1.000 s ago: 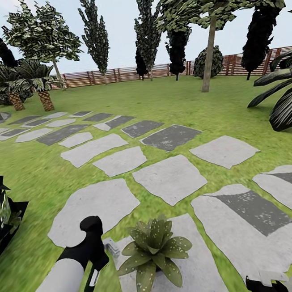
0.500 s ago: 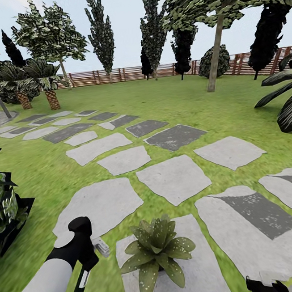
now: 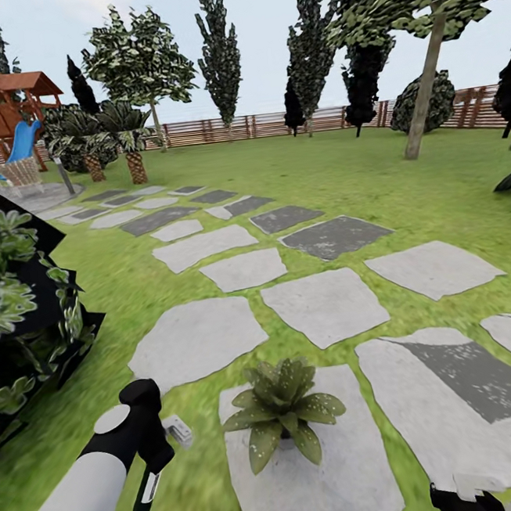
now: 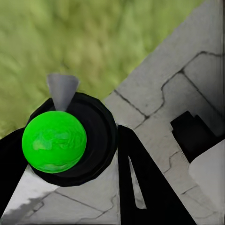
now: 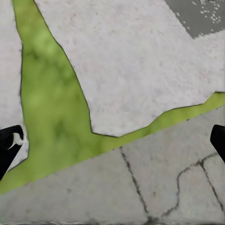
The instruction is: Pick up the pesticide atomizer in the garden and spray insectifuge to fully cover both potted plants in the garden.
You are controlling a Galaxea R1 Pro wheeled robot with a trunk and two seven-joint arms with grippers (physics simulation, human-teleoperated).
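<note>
Pesticide atomizer: it sits in my left claw, low at my left side over the grass. From the head only its whitish end pokes out past my black wrist.
Left claw: clamped on the atomizer, a dark finger on each side of its round black body.
Wrist look at it: end-on, so the bottle reads as a black ring with a bright green ball in it and a small grey cone at its rim. I cannot make out a red band from here.
Right claw: fingers spread wide apart and holding nothing. Paving and a strip of lawn lie beneath it.
Potted plant: just beyond my left claw and to its right, apart from it, standing on a stepping stone.
Grey pot: holds the green rosette. The leaves hide nearly all of it.
Black planter: further out on my left claw's outer side. It holds pale-edged green foliage and is cut off by the picture's edge.
Right arm: only a dark scrap shows at the bottom edge of the head view.
</note>
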